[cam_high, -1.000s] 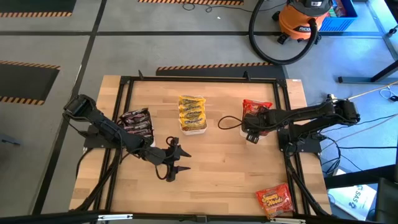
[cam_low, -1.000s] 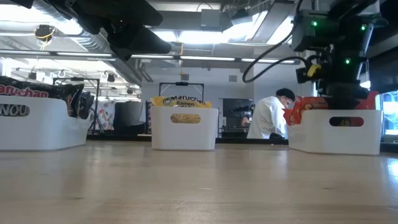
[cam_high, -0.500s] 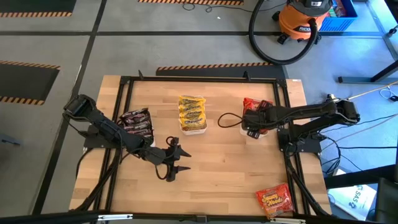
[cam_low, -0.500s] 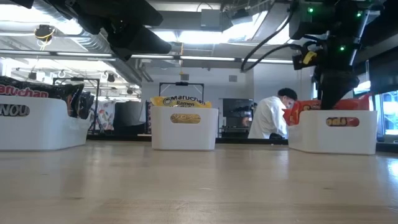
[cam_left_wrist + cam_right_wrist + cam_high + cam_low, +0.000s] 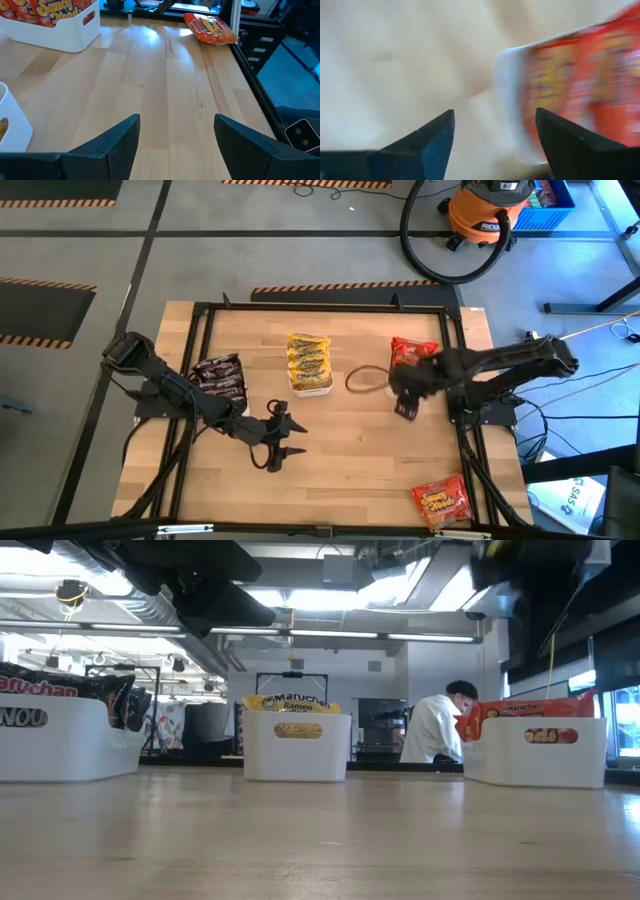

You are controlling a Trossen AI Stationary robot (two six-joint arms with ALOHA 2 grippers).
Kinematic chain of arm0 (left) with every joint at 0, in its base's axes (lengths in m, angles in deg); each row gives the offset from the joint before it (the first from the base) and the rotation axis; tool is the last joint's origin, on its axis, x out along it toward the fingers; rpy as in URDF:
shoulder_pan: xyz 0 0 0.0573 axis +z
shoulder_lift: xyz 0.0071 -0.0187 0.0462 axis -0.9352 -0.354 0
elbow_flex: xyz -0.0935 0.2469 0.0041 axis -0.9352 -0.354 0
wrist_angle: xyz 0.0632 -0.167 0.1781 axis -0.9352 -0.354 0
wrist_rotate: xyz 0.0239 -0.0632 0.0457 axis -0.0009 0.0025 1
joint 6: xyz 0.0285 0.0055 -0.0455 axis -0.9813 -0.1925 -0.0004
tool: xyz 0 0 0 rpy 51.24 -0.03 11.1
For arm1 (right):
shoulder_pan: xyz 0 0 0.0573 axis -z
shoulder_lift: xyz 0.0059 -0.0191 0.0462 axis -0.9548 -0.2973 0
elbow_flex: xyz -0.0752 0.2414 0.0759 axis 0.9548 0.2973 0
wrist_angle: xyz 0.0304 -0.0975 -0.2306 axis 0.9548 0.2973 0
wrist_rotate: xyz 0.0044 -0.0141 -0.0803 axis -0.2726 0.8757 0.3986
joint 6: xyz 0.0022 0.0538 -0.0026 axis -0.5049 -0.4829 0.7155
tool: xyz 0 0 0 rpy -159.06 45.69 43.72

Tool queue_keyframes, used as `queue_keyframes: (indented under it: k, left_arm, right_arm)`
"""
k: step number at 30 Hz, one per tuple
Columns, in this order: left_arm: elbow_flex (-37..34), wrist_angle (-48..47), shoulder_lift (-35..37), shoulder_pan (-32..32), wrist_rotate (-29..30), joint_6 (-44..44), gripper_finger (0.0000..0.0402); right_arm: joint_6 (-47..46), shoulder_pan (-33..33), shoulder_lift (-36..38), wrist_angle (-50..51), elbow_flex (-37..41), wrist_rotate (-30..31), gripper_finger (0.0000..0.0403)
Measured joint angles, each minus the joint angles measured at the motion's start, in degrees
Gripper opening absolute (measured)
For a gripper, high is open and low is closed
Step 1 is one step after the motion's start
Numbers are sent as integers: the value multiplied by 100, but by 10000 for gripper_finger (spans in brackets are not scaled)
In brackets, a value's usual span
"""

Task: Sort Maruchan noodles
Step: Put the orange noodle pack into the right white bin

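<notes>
While one red-orange packet [image 5: 441, 502] lies loose at the near right corner of the table [image 5: 340, 450], every other Maruchan packet sits sorted by colour in the far row: dark packets [image 5: 219, 374] in the left tray, yellow packets [image 5: 308, 356] in the middle tray [image 5: 296, 745], red-orange packets [image 5: 410, 352] in the right tray [image 5: 537, 750].

Change over the last second: right gripper [image 5: 404, 404] was directly over the right tray; it has now pulled back toward the near side and hovers over bare wood just beside that tray. Judgement: a red-orange drop-off is finished, and the loose packet is the only item left to sort.

Right gripper: fingers [image 5: 427, 142] spread wide, gap empty, touching nothing; tray rim and red-orange packets visible just beyond them.

Left gripper [image 5: 281, 444]: parked over the near-centre of the table, unchanged over the same second. Fingers [image 5: 117, 142] apart, nothing between them, clear of the wood. Loose packet is visible well beyond them.

Next step probably falls to the right arm, which is nearer that corner.
</notes>
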Motion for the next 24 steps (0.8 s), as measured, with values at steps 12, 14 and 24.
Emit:
queue_keyframes:
  k: [12,14,24]
  left_arm:
    - [0,0,0,-150,14,173,248]
    - [0,0,0,-187,50,169,248]
    - [0,0,0,-118,24,106,248]
  right_arm:
    - [-3446,-3407,-366,-1057,340,-772,260]
    - [-3782,-3839,-579,-1268,482,-1086,260]
    - [-5399,-4850,-1611,-1829,504,-3038,226]
